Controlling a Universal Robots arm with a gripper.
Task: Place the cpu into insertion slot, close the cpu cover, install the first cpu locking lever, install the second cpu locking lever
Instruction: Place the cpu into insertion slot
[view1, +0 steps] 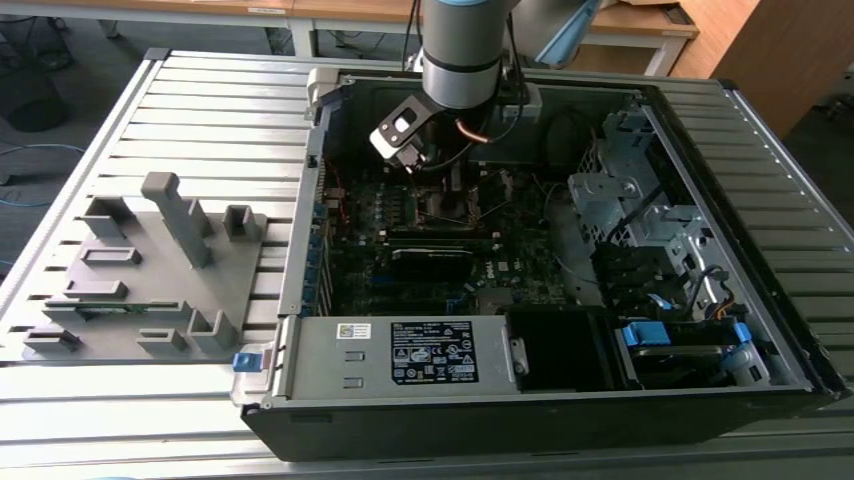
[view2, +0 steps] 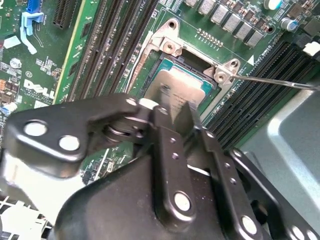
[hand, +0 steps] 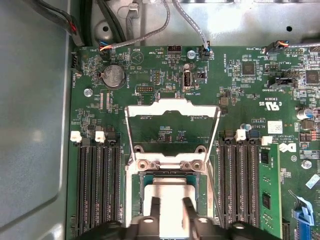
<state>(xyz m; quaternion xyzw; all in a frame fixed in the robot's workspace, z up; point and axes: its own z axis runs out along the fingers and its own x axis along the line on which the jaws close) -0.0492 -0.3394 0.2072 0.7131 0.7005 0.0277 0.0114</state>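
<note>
**Hand** (hand: 172, 206): black, seen low over the socket in both wrist views (view2: 177, 111). It is partly open, not clamped on the chip.

**The cpu** (hand: 172, 187): dull silver top, seen lying within the insertion slot (hand: 141, 184). Its near part is covered by the hand in both wrist views, and the far edge is seen clear in the second wrist view (view2: 182, 85).

**The cpu cover** (hand: 172, 103): silvery frame, swung open beyond the socket. Green board is seen through its cut-out.

**Locking lever** (view2: 275, 81): thin wire rod, seen reaching out from the socket corner, unlatched.

**Memory slots** (hand: 97, 192): long black rows, set on both sides of the socket.

**Coin battery** (hand: 112, 75) and grey cables (hand: 150, 31): placed at the board's far edge.

**Arm** (view1: 461, 50): lowered into the open computer case (view1: 747, 140), so that the socket is masked in the exterior view.

**Power supply** (view1: 400, 355): grey, labelled, mounted at the case's near side.

**Grey fixture tray** (view1: 147, 270): laid on the slatted bench (view1: 200, 90), towards the exterior view's left, apart from the case.
</note>
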